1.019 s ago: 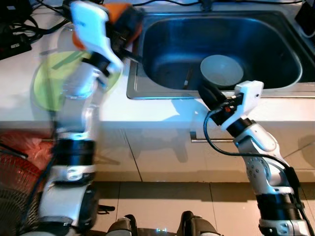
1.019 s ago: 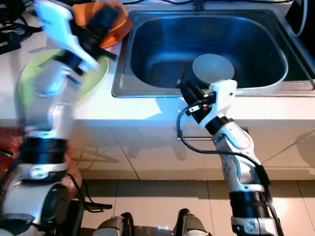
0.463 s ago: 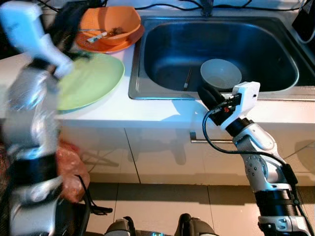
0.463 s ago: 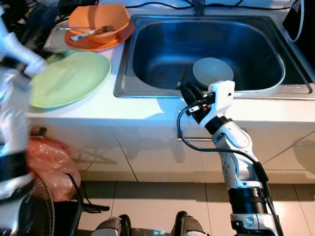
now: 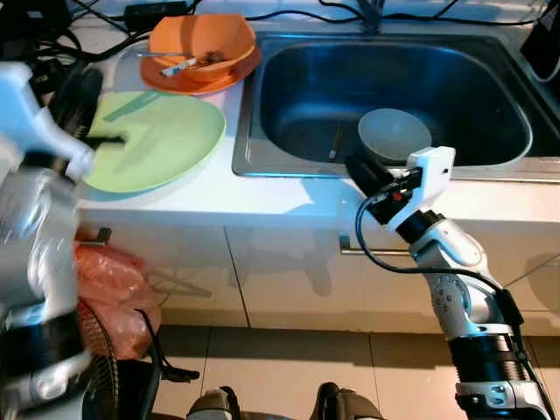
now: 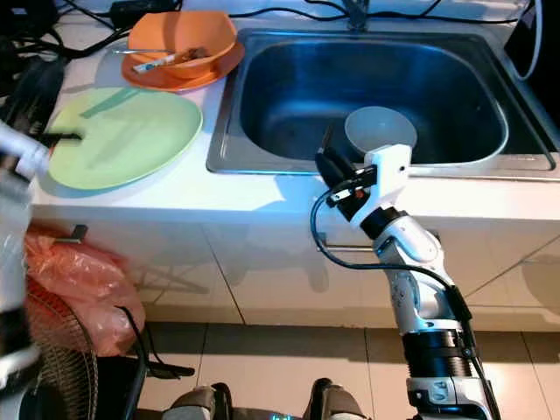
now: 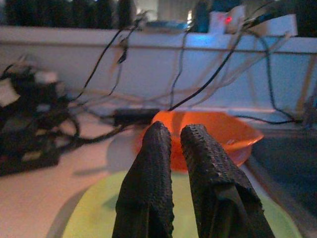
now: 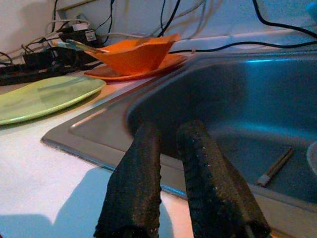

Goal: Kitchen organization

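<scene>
At the sink's front rim: right gripper [image 6: 326, 164], fingers nearly closed on nothing, pointing into the sink [image 6: 262, 70]. Grey bowl [image 6: 380, 129] just beyond and slightly right, chopstick [image 6: 327, 138] beside it, long axis running front-to-back. Left gripper [image 5: 77, 96] near-closed, empty, over green plate [image 5: 166, 140]; orange bowl [image 5: 203, 39] further back. Right arm nearer the sink items.
</scene>
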Controlling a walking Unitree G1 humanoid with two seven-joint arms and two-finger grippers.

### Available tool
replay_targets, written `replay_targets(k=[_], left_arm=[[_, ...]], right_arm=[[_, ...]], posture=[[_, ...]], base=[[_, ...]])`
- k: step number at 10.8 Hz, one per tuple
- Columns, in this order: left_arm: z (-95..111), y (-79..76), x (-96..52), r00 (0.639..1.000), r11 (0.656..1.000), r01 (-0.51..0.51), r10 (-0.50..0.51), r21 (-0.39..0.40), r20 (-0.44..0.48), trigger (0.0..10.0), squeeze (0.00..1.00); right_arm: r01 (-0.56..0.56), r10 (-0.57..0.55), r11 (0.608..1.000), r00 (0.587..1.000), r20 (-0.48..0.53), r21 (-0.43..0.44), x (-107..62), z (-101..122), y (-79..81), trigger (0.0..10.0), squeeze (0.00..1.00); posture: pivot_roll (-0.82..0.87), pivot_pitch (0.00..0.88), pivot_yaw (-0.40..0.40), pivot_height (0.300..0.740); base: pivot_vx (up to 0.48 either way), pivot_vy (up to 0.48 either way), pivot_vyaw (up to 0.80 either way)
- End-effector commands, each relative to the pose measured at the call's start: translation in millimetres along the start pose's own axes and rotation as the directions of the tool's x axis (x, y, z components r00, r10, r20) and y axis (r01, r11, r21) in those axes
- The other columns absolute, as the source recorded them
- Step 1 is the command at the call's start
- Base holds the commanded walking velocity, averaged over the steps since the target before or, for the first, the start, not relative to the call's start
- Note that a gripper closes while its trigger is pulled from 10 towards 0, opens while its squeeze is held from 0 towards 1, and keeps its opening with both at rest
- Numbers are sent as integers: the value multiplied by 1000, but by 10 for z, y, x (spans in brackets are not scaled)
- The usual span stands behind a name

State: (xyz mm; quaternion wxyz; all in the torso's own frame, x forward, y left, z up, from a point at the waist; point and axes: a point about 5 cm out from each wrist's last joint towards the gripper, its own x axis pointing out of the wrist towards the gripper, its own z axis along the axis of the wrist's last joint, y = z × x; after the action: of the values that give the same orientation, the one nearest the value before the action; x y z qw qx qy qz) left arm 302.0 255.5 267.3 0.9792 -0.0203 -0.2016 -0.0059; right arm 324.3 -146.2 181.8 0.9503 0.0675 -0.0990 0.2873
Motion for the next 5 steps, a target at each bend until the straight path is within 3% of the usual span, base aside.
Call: replay_targets(k=[1,2,3,4,5], left_arm=[[-37,58,-92,999,999,-35,35,-22,-6,10000,0],[-110,74,-158,998,998,-55,54,-44,-24,10000,0],[-328,64,-338,993,990,-93,84,-106,-89,10000,0],[-426,62,-406,988,989,-107,95,-99,-119,10000,0],[-475,39,-455,986,986,-116,100,-121,-130,10000,1000]], right_arm=[[-4,5,1000,999,-44,24,-35,-126,28,10000,0],[-7,8,1000,999,-47,24,-39,-134,33,10000,0],[-11,13,1000,999,-51,24,-45,-148,36,10000,0],[-14,15,1000,999,-52,23,-43,-150,37,10000,0],[-16,18,1000,998,-54,24,-44,-157,43,10000,0]], posture=[[58,145,30,740],[57,142,31,740],[58,138,31,740],[57,136,31,740],[58,137,30,740]], base=[[0,0,0],[0,0,0],[0,0,0],[0,0,0],[0,0,0]])
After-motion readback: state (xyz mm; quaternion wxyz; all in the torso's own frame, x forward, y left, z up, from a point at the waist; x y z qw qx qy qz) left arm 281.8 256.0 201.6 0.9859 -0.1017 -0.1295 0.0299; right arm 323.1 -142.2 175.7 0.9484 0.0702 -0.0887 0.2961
